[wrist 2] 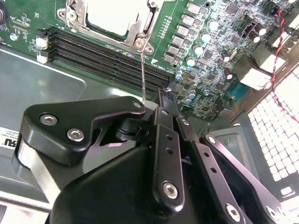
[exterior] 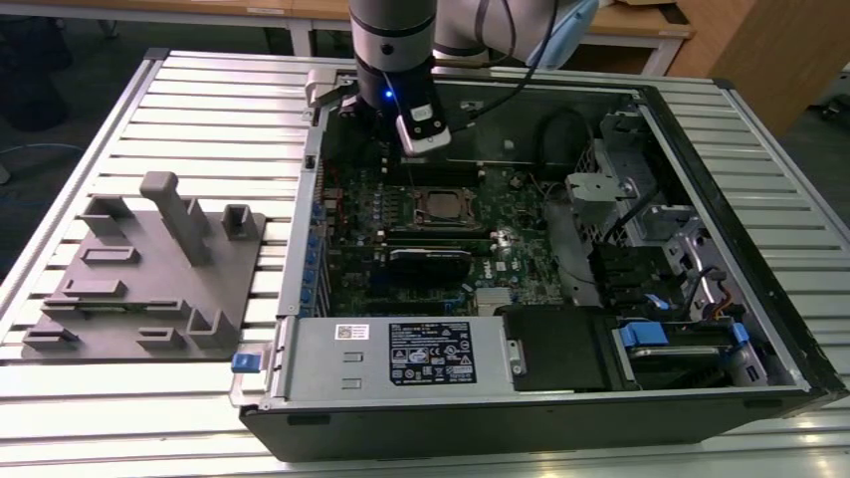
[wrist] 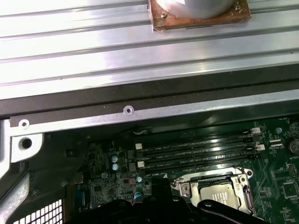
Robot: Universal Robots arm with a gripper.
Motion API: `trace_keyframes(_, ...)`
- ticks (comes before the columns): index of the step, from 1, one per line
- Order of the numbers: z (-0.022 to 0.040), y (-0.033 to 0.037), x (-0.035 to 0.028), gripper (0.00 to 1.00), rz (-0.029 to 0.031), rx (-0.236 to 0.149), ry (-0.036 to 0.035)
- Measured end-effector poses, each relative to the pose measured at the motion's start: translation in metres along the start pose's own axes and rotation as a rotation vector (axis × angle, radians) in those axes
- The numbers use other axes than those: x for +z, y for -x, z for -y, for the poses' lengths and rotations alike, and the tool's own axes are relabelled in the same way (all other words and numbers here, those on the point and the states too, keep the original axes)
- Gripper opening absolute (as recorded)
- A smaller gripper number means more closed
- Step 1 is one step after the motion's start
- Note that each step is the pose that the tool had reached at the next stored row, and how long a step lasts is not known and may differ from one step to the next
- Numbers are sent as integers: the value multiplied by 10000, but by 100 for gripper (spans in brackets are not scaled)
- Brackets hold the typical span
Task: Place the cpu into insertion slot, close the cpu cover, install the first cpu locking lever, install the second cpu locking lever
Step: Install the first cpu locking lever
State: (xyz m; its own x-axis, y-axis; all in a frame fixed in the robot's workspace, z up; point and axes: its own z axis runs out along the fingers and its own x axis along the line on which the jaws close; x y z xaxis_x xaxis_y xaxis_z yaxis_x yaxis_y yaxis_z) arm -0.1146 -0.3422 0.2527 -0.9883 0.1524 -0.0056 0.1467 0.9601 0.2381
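Note:
The silver-topped cpu point(wrist: 219, 193) lies in the insertion slot on the green board point(exterior: 352, 249), inside the open computer case. The metal cpu cover point(wrist 2: 141, 25) lies flat around it as a frame. A thin wire locking lever point(wrist 2: 142, 70) rises from the socket's corner up to my gripper point(wrist 2: 161, 97). The black fingers point(wrist 2: 164, 135) are shut on the lever's free end. In the exterior view my gripper point(exterior: 412, 157) hangs just beyond the socket point(exterior: 437, 207), with the lever point(exterior: 413, 177) standing nearly upright between them.
Long black memory slots point(wrist 2: 103, 53) run beside the socket. A power supply point(exterior: 398, 354) fills the near part of the case, and drive bays point(exterior: 678, 339) the exterior view's right. A grey fixture plate point(exterior: 146, 269) stands on the slatted table at that view's left.

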Motion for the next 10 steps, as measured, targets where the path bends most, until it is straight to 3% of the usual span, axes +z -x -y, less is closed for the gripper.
trace_keyframes(10, -22, 146, 7, 11, 1, 1, -1)
